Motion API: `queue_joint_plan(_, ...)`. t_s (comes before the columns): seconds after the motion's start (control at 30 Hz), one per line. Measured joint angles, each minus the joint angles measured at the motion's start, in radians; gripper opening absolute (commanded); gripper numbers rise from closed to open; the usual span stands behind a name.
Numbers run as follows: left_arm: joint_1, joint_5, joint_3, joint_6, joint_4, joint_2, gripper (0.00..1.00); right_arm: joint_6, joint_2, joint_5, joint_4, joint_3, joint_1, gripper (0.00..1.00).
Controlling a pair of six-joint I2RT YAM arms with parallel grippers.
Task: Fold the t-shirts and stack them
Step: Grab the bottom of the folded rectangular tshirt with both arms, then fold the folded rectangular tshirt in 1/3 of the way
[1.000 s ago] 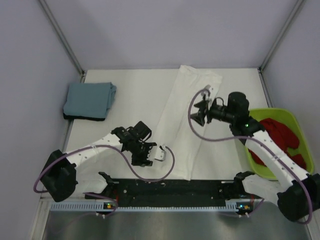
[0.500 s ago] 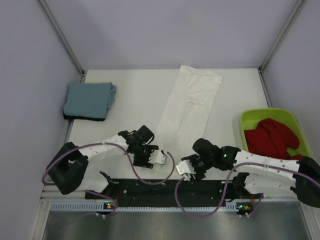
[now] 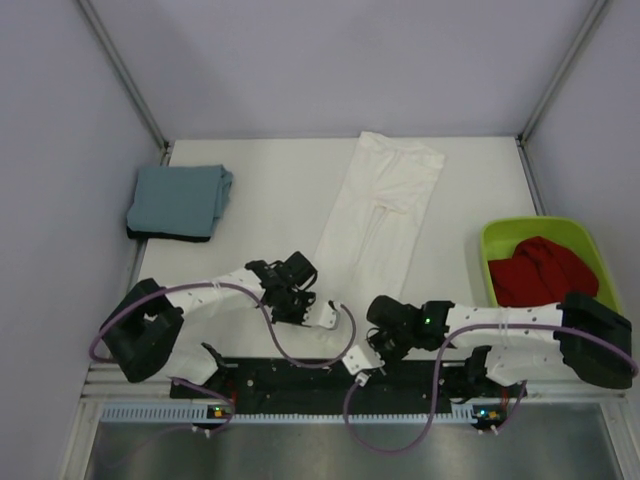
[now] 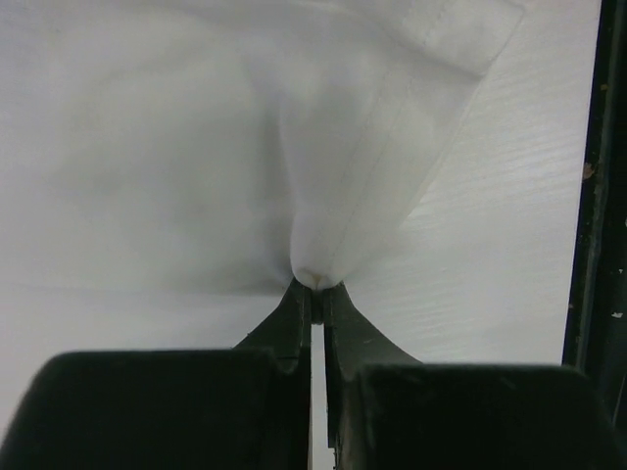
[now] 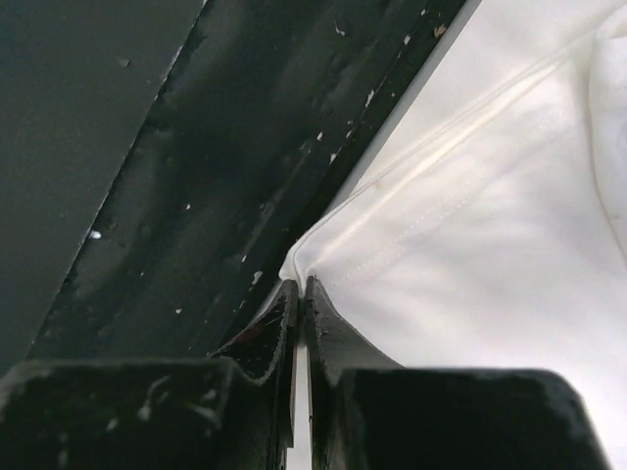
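Observation:
The white t-shirt [image 3: 375, 225] lies folded into a long strip down the middle of the table. My left gripper [image 3: 305, 300] is at the strip's near left edge. In the left wrist view it [image 4: 315, 286] is shut on a pinched-up bit of the white cloth [image 4: 343, 166]. My right gripper [image 3: 373, 340] is low at the strip's near right corner. There it [image 5: 299, 286] is shut on the hemmed corner of the cloth [image 5: 490, 225]. At the far left, a folded blue-grey t-shirt [image 3: 180, 197] lies on a black one [image 3: 168, 235].
A lime-green bin [image 3: 590, 245] with a red cloth [image 3: 540, 275] in it stands at the right edge. The black rail [image 3: 300, 375] runs along the table's near edge, right next to both grippers; it also shows as the rail [image 5: 245, 147] beside the right fingers.
The right arm swung from above the shirt's middle down to its near right corner. Both grippers, open half a second ago, have shut on the shirt's near end.

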Motion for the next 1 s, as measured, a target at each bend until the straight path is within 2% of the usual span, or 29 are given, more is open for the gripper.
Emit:
queue_joint_plan(0.17, -0.014, 0.014, 0.000, 0.006, -0.090, -0.039, 0.00, -0.002, -0.091, 0.014, -0.066, 0.000, 0.002, 0.00)
queue_joint_plan(0.27, -0.016, 0.026, 0.016, 0.005, -0.183, -0.118, 0.00, 0.010, -0.182, 0.033, -0.101, 0.010, 0.002, 0.00)
queue_joint_plan(0.4, -0.016, 0.015, 0.134, -0.010, -0.248, -0.169, 0.00, 0.039, -0.266, 0.060, -0.132, 0.045, -0.032, 0.00)
queue_joint_plan(0.5, -0.016, -0.029, 0.240, -0.035, -0.242, -0.141, 0.00, 0.052, -0.302, 0.100, -0.135, 0.063, -0.124, 0.00)
queue_joint_plan(0.63, -0.007, -0.115, 0.409, -0.068, -0.238, 0.007, 0.00, 0.077, -0.302, 0.179, -0.096, 0.087, -0.297, 0.00)
queue_joint_plan(0.77, 0.044, -0.179, 0.626, -0.104, -0.220, 0.244, 0.00, 0.106, -0.273, 0.244, 0.011, 0.084, -0.454, 0.00)
queue_joint_plan(1.0, 0.109, -0.257, 0.946, -0.134, -0.195, 0.533, 0.00, 0.122, -0.067, 0.388, 0.269, 0.076, -0.607, 0.00)
